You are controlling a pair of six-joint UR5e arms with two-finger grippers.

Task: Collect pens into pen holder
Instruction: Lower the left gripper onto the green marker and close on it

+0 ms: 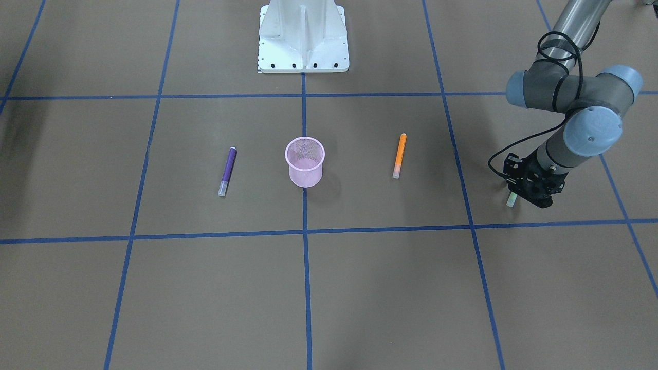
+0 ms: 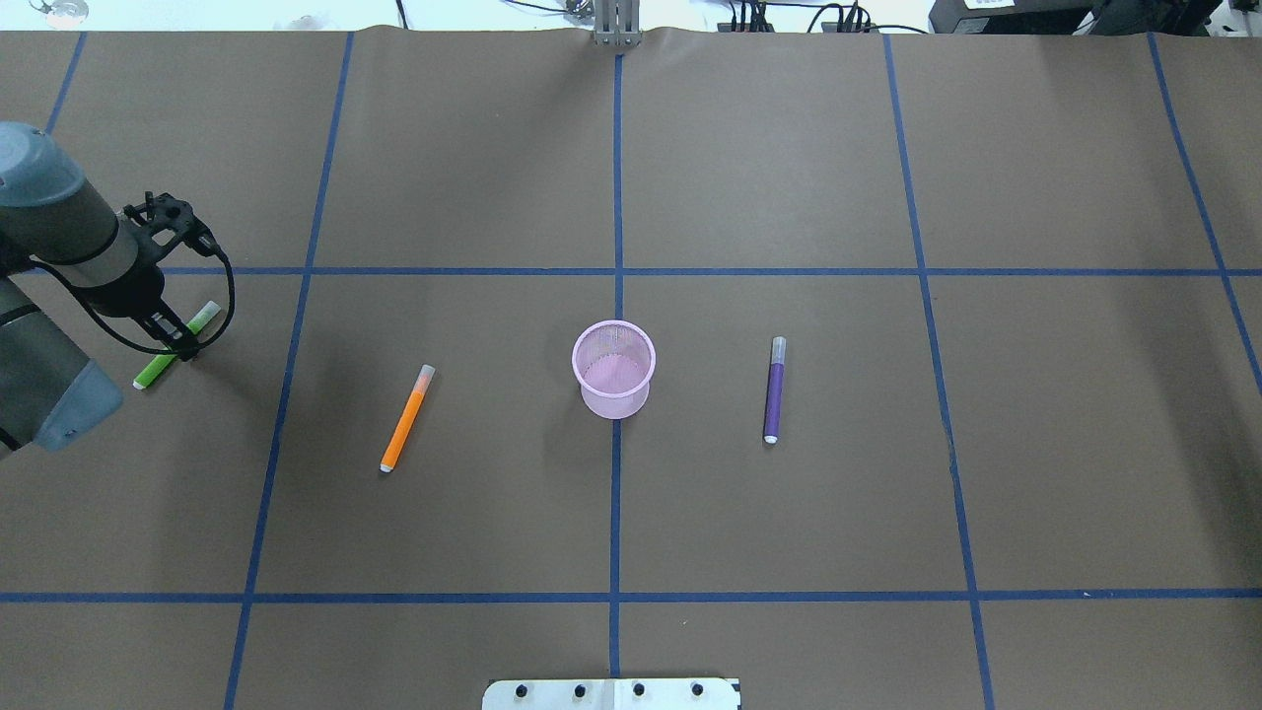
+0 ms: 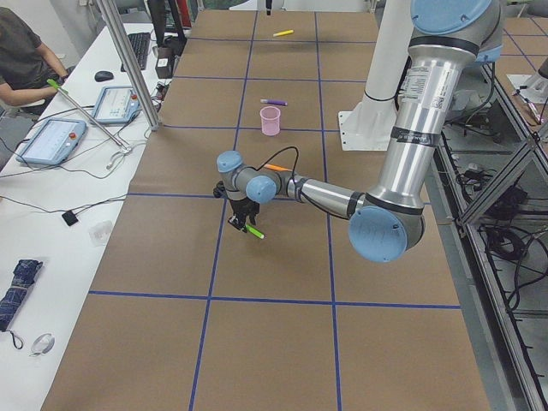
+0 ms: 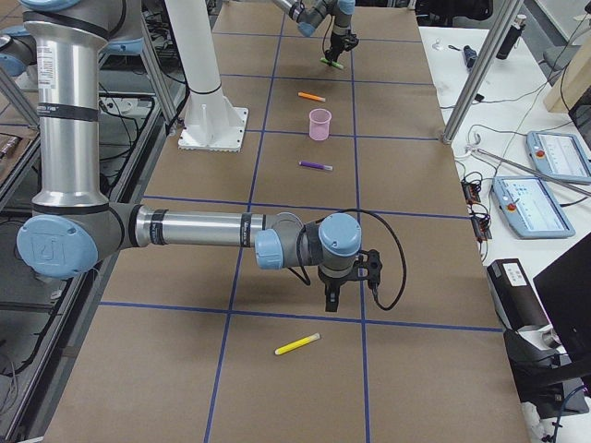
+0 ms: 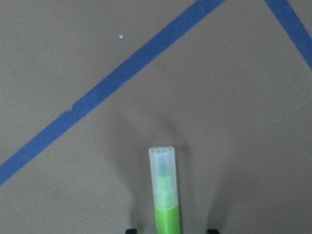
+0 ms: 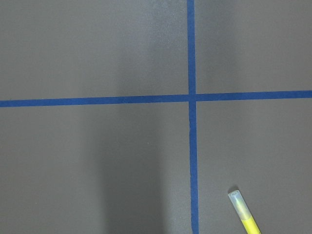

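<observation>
Right now my left tool [image 2: 183, 343] sits low over the green pen [image 5: 165, 195], jaws parted on either side of its barrel and not touching it. The pen lies on the worktop [image 2: 789, 513] near a blue tape line [image 5: 122, 73]. Well off toward the middle, the pink pen holder [image 2: 613, 370] stands upright, with the orange pen [image 2: 406, 419] lying on one side and the purple pen [image 2: 775, 390] on the other, both apart from it. My right tool [image 4: 331, 303] hangs near a yellow pen [image 6: 245, 217]; I cannot tell whether it is open or closed.
</observation>
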